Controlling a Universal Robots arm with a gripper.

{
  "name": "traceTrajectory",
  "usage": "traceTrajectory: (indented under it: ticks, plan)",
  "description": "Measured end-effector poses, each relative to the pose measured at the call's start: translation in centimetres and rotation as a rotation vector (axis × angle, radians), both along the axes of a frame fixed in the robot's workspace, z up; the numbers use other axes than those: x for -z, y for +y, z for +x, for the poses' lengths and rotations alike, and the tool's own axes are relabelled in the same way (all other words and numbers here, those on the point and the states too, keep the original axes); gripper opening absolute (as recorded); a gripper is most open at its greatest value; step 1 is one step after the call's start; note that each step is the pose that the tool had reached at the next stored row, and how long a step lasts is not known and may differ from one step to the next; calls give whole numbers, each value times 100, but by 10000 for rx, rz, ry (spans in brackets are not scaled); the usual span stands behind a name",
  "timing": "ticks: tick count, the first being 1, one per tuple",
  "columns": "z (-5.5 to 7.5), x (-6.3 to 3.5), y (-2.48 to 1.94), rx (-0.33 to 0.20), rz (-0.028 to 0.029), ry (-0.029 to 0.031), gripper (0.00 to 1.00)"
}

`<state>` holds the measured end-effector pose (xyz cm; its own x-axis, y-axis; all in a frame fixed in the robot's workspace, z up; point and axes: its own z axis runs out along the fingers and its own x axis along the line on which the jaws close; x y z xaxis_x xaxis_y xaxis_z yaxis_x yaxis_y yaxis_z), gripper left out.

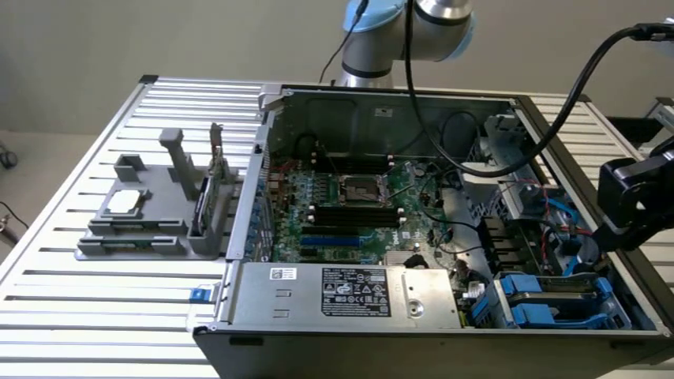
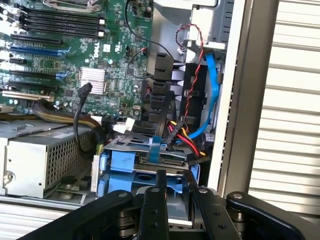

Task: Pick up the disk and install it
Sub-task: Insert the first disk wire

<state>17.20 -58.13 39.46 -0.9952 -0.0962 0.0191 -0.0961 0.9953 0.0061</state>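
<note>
The case [image 1: 392, 96] is lying open on the slatted bench [image 1: 95, 300], its board [image 1: 348, 205] facing up. The arm [image 1: 416, 24] is rising behind the case, and a thick black cable [image 1: 574, 103] is looping over the open case toward the exterior view's right.

The pincer [image 1: 618, 235] is hanging over the case's wall on the exterior view's right, above the drive bay and clear of it. In the wrist view the pincer [image 2: 176, 181] is showing its two black fingers [image 2: 161, 179] standing partly spread, with a narrow gap between them. Blue plastic is showing through that gap from farther away, and nothing appears to be pinched.

The disk [image 1: 553, 290] is sitting in the drive bay at the case's near corner, on the exterior view's lower right. It is lying flat in its blue carrier, just beside the silver power box [image 1: 348, 292]. In the wrist view the disk [image 2: 125, 164] is lying beyond the fingertips, apart from them, with the power box [image 2: 35, 157] beside it. Red, yellow and black wires [image 2: 182, 136] are running to a plug just beside the carrier, and a blue cable [image 2: 212, 95] is curving along the case wall.

On the exterior view's left, a grey fixture [image 1: 147, 233] is standing on the bench well apart from the pincer, holding a small square chip [image 1: 123, 201].
</note>
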Motion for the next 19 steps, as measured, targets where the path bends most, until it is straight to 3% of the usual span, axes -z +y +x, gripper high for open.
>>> traceTrajectory:
  ticks: [19]
  plan:
    - [5, 193, 0, 3275, 0, 0, 27]
